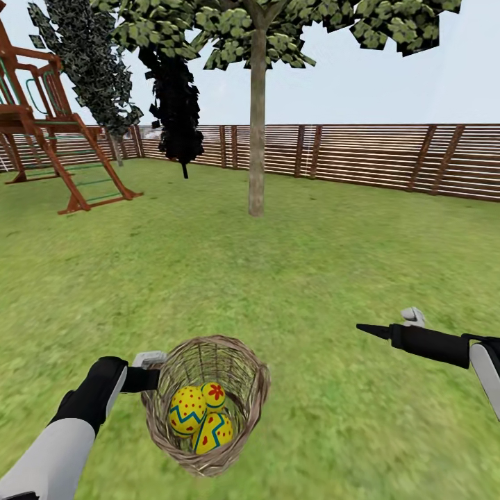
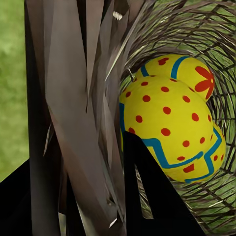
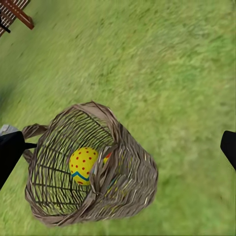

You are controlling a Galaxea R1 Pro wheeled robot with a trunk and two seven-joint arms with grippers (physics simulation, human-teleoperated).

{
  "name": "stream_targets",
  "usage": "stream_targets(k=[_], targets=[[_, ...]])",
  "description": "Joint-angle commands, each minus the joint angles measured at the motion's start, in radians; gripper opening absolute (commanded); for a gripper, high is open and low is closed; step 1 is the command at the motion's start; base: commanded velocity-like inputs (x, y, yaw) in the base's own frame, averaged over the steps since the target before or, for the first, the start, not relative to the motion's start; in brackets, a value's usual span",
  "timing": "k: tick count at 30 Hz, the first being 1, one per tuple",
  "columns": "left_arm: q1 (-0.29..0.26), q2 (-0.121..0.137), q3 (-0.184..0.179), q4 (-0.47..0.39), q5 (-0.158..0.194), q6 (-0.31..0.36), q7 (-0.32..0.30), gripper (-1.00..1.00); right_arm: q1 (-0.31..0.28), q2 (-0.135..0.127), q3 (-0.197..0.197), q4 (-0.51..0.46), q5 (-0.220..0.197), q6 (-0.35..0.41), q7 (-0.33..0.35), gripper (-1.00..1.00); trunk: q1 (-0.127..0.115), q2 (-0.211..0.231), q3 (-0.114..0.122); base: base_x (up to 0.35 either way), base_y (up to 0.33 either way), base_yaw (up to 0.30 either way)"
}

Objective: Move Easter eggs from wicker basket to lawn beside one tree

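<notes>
The left gripper point(image 1: 147, 378) is closed on the rim of the wicker basket point(image 1: 246, 410), which is held tilted above the lawn point(image 1: 312, 278). The three eggs point(image 1: 201, 413) are seen huddled inside the basket, just beside that gripper. They are judged smooth, hard and prone to roll; each is best taken across its middle. The right gripper point(image 1: 368, 328) is held apart from the basket; it is wide open. The tree point(image 1: 256, 139) stands well beyond the basket.

A fenced garden: lawn point(image 1: 312, 278); slatted wooden fence point(image 1: 361, 156); play set point(image 1: 48, 132); tree point(image 1: 257, 139).
</notes>
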State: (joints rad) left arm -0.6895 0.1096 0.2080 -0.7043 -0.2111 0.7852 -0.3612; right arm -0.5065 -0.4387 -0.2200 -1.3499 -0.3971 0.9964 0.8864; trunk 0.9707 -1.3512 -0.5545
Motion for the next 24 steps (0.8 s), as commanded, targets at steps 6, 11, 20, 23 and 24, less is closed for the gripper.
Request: stream_targets(k=[6, 11, 20, 23, 24], targets=[[-0.001, -0.001, 0.004, -0.001, 0.002, 0.005, -0.009, -1.0, -0.001, 0.0, -0.001, 0.0, 0.002, 0.004, 0.006, 1.0, 0.001, -0.001, -0.001, 0.296, 0.0, 0.0], [-0.001, -0.001, 0.004, -0.001, 0.002, 0.005, -0.008, -1.0, -0.001, 0.0, -0.001, 0.0, 0.003, 0.004, 0.006, 1.0, 0.001, -0.001, -0.001, 0.296, 0.0, 0.0], [-0.001, -0.001, 0.003, -0.001, 0.002, 0.005, -0.009, -1.0, -0.001, 0.0, -0.001, -0.001, 0.002, 0.004, 0.006, 1.0, 0.001, -0.001, -0.001, 0.296, 0.0, 0.0], [-0.001, -0.001, 0.004, -0.001, 0.002, 0.005, -0.009, -1.0, -0.001, 0.0, -0.001, -0.001, 0.002, 0.004, 0.006, 1.0, 0.001, -0.001, -0.001, 0.296, 0.0, 0.0], [-0.001, -0.001, 0.004, -0.001, 0.002, 0.005, -0.009, -1.0, 0.0, 0.0, -0.001, 0.0, 0.003, 0.004, 0.006, 1.0, 0.001, -0.001, -0.001, 0.296, 0.0, 0.0]])
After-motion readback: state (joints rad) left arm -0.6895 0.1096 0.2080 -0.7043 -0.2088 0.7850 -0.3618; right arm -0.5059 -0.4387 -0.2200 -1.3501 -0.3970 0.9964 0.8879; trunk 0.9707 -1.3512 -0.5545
